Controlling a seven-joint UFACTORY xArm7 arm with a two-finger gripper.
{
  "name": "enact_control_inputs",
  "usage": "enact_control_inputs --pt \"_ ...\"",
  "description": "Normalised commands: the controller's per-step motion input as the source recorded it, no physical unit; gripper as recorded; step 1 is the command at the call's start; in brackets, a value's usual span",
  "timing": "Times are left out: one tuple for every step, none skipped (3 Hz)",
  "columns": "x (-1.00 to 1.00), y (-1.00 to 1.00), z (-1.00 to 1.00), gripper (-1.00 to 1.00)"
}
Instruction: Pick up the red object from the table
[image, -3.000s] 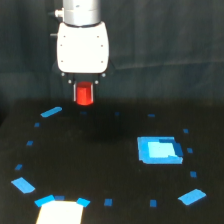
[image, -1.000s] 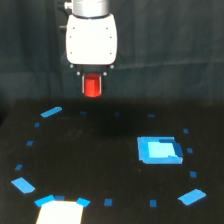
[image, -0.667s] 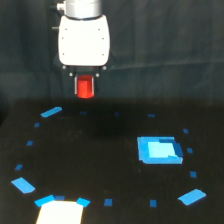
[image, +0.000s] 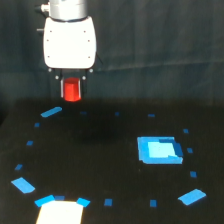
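Red object (image: 72, 90): a short red-orange block, held up in the air between the dark fingers of the gripper (image: 72, 91), clear of the table (image: 100, 145) and well above its far left area. The grip looks narrow, closed on the block's sides, which is presumably why it hangs there rather than drops. White gripper body above, wider than the block. Table: black, ringed with small blue tape marks (image: 51, 112); blue rectangle (image: 159, 150) toward the exterior view's right; pale patch (image: 59, 212) cut off by the lower edge. The fingers are blurred and partly hidden; the arm runs out of the top.
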Motion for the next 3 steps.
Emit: enact_control_inputs --pt "0.22 0.04 -0.41 -1.0" --pt "0.31 0.33 0.23 -0.93" --pt "0.81 -0.29 0.49 -0.93"
